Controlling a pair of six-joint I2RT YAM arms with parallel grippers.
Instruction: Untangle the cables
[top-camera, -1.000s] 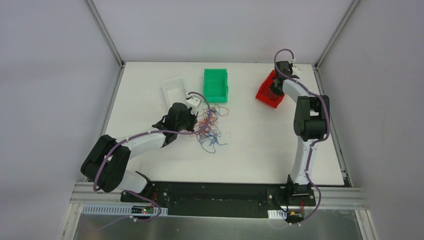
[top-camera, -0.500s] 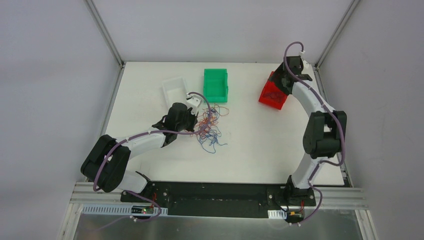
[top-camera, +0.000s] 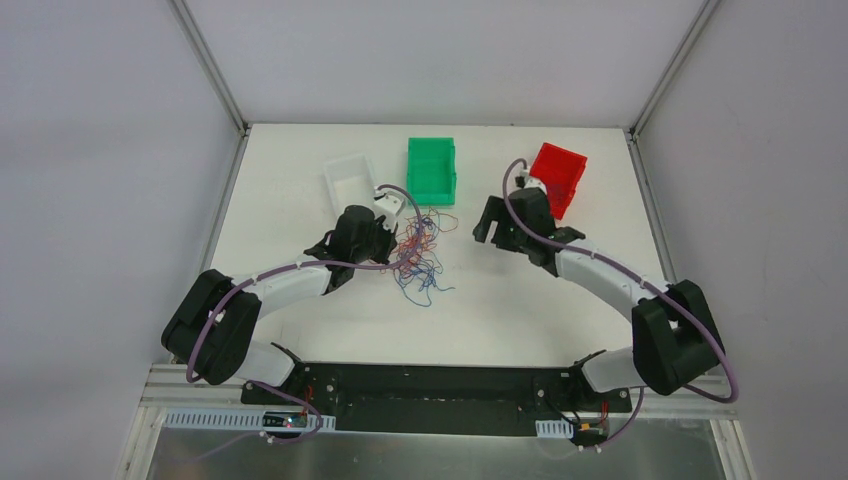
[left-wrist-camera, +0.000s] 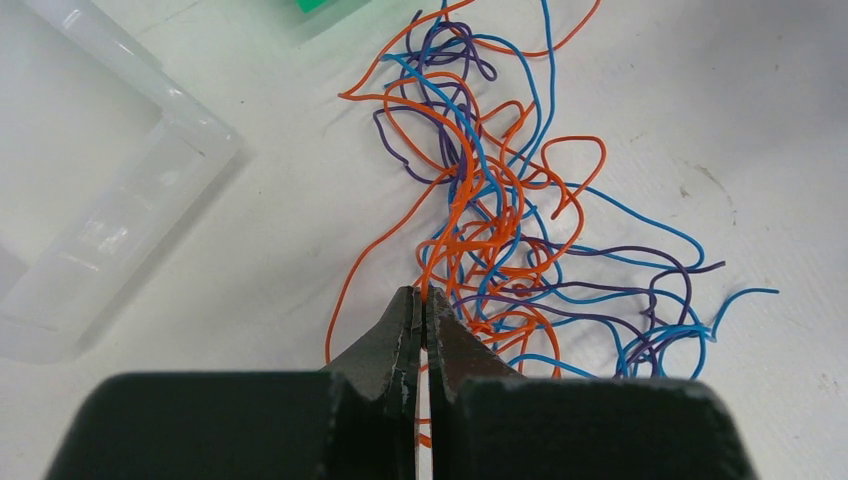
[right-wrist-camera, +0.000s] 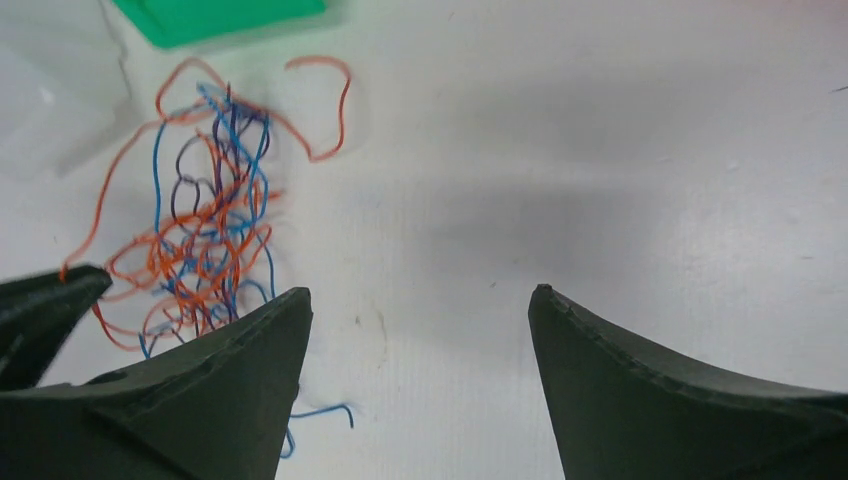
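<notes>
The cables (top-camera: 420, 250) are a loose tangle of thin blue, orange and purple wires lying on the white table just below the green bin. My left gripper (top-camera: 398, 255) sits at the tangle's left edge. In the left wrist view its jaws (left-wrist-camera: 425, 296) are shut on an orange strand of the cables (left-wrist-camera: 500, 200), which spread out beyond the tips. My right gripper (top-camera: 490, 228) hovers to the right of the tangle, open and holding nothing. In the right wrist view its fingers (right-wrist-camera: 420, 292) stand wide over bare table, with the cables (right-wrist-camera: 205, 240) off to the left.
A clear white bin (top-camera: 348, 180), a green bin (top-camera: 431, 170) and a red bin (top-camera: 558, 175) stand in a row at the back of the table. Aluminium frame posts rise at the back corners. One blue strand end (right-wrist-camera: 330, 410) lies near my right gripper's left finger.
My right arm left the red bin at the back right and swung left toward the tangle, its jaws opening. The red bin shifted a little. The left arm stayed put.
</notes>
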